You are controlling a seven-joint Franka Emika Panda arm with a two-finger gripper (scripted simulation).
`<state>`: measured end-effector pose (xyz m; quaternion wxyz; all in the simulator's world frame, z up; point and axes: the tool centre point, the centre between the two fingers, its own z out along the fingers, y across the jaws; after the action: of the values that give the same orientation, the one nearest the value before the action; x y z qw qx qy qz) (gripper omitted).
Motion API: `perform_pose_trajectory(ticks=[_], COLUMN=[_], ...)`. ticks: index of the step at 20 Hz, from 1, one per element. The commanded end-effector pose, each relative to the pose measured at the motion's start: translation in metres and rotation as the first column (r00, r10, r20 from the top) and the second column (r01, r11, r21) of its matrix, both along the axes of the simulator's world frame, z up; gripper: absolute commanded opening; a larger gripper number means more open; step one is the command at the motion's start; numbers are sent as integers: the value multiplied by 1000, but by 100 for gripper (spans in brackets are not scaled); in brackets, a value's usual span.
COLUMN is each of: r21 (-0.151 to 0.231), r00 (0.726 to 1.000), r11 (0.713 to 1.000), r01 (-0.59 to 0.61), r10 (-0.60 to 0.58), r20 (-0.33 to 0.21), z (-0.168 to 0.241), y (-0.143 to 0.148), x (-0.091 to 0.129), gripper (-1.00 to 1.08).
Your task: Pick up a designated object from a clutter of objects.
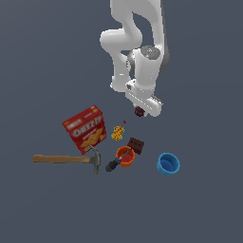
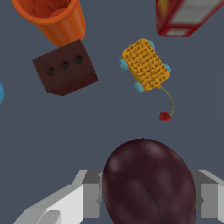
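The designated object [image 2: 148,183], a dark maroon roundish lump, fills the gap between my gripper's [image 2: 148,194] grey fingers [image 2: 89,194], which are shut on it. In the exterior view the same lump [image 1: 139,111] shows at the tip of the gripper [image 1: 139,113], beyond the rest of the clutter. The wrist view shows the other objects small and well beneath the lump.
A red cracker box [image 1: 84,128] and a wooden-handled hammer [image 1: 66,160] lie at the exterior view's left. Closer in are a yellow-orange piece [image 1: 117,133], a tiny red dot [image 1: 125,122], a brown block [image 1: 135,144], an orange cup [image 1: 126,156] and a black-handled tool [image 1: 113,165]. A blue cup [image 1: 168,164] stands at the right.
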<state>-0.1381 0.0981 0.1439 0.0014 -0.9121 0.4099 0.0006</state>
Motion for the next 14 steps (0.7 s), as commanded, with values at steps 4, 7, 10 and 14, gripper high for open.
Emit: perform_pose_trajectory(ticks=[4,7,10,14], r21=[4,4,4,4], r00=[1000,1000,1000,1000], r11=[1000,1000,1000,1000], r01=[-1,0,0,0], r10=[1,0,0,0], r20=[0,0,-1,-1], z=[38,61,83,112], y=[-45,-73,-101,-137], x=[-3,-4,-5,-6], gripper=[-100,-100,-100,-100])
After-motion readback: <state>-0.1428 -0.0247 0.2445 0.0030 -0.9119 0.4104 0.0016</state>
